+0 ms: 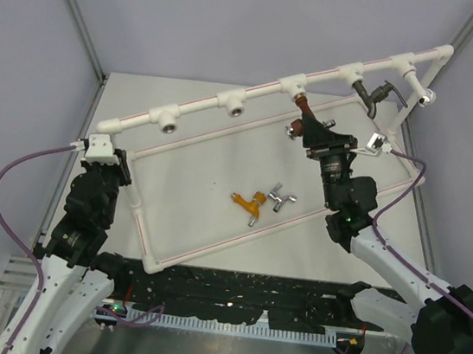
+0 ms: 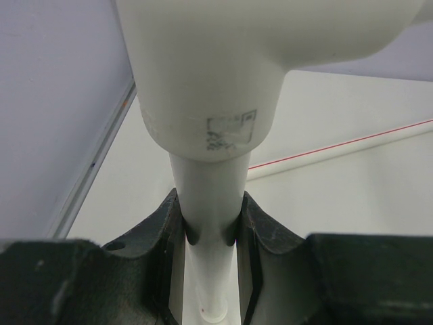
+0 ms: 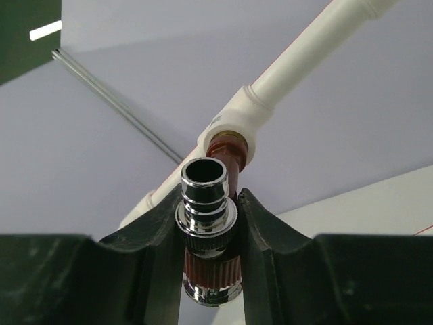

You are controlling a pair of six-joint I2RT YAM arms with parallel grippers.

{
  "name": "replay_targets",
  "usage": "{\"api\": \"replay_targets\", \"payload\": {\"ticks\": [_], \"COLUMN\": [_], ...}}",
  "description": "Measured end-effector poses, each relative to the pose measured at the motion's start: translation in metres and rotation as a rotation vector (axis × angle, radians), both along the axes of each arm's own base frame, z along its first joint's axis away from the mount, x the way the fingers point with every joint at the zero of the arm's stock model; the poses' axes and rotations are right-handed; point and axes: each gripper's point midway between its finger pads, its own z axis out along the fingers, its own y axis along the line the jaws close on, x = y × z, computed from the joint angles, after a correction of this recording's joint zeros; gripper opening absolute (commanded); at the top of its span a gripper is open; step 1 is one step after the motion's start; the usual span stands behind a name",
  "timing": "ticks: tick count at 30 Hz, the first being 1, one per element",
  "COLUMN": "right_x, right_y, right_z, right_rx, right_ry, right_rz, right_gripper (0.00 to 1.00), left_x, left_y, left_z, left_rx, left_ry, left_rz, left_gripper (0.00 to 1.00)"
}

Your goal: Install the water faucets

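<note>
The red-brown faucet (image 3: pixel 205 198), chrome-nozzled and ribbed, sits pinched in the right gripper (image 3: pixel 208 211), its far end at a socket (image 3: pixel 233 128) of the pipe frame (image 3: pixel 308 51), which the left gripper (image 2: pixel 211 227) clamps.

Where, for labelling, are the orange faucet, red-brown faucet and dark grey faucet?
orange faucet (image 1: pixel 249 201), top external view, orange body.
red-brown faucet (image 3: pixel 211 269), right wrist view, ribbed collar.
dark grey faucet (image 1: pixel 367 96), top external view, bent body.

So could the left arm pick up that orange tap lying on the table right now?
Probably not as it stands: the left hand is closed around a post of the white pipe frame. It would need to let go first. The orange tap itself lies uncovered, a silver tap beside it.
</note>
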Motion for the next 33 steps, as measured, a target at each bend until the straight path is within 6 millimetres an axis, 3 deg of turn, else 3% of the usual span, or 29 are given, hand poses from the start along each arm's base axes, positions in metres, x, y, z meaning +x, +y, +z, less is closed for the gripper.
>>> {"api": "replay_targets", "payload": {"ticks": [4, 6, 8, 9, 10, 11, 15, 23, 28, 33], "right_x": [0.000, 0.000, 0.000, 0.000, -0.001, -0.002, -0.004, -0.012, -0.042, -0.068], "right_y": [0.001, 0.001, 0.001, 0.001, 0.000, -0.001, -0.013, -0.028, -0.046, -0.060], "right_z": [0.002, 0.003, 0.004, 0.004, 0.005, 0.009, 0.014, -0.007, 0.010, 0.033], "right_rx": [0.226, 0.310, 0.352, 0.360, 0.381, 0.412, 0.468, 0.381, 0.213, -0.137], "right_ry": [0.059, 0.076, 0.082, 0.083, 0.081, 0.071, 0.019, -0.009, -0.112, -0.176], "right_rz": [0.062, 0.087, 0.098, 0.101, 0.111, 0.121, 0.126, 0.080, 0.009, -0.121], "right_gripper": [0.09, 0.21, 0.49, 0.57, 0.73, 0.96, 0.95, 0.95, 0.95, 0.95], "left_x": [0.000, 0.000, 0.000, 0.000, 0.000, 0.000, 0.000, 0.000, 0.000, 0.000], "left_y": [0.000, 0.000, 0.000, 0.000, 0.000, 0.000, -0.003, -0.003, -0.003, -0.003], "left_z": [0.000, 0.000, 0.000, 0.000, 0.000, 0.000, 0.000, 0.000, 0.000, 0.000], "left_rx": [0.000, 0.000, 0.000, -0.001, 0.000, 0.000, -0.001, -0.001, -0.001, -0.001], "left_ry": [0.000, 0.000, -0.001, -0.001, -0.001, 0.000, 0.000, 0.000, 0.000, 0.001], "left_rz": [0.000, 0.000, -0.001, -0.001, 0.000, -0.002, -0.019, -0.020, -0.020, -0.021], "left_gripper": [0.00, 0.00, 0.00, 0.00, 0.00, 0.00, 0.00, 0.00, 0.00, 0.00]}}
